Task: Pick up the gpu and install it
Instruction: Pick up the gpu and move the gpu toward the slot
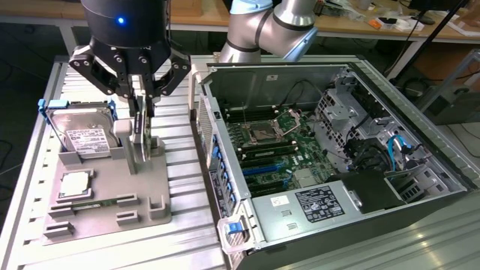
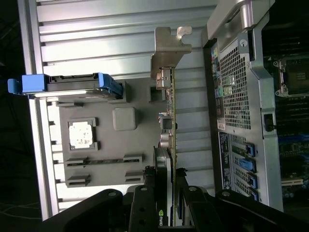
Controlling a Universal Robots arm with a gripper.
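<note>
Surface: ribbed aluminium slats (image 1: 184, 174), silver-grey, with a pale sheen at the near corner on the exterior view's right.
Back bench: wooden-topped workbench (image 1: 199, 16) on a pale frame, along the far side.
Bench clutter: small tools and loose parts (image 1: 386, 22), toward the exterior view's right.
Floor: dark (image 1: 19, 79), beside the surface on the exterior view's left.
Right side: brown cardboard box (image 1: 448, 56) below the bench; a black slanted pole (image 1: 429, 34) crosses in front of it.
Light: bright and even.

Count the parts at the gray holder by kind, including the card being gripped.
gpu: 1, standing edge-on, fingers closed on it
hard drive: 1, in a blue frame
processor chip: 1
memory stick: 1
Total: 4, all at the gray holder
</note>
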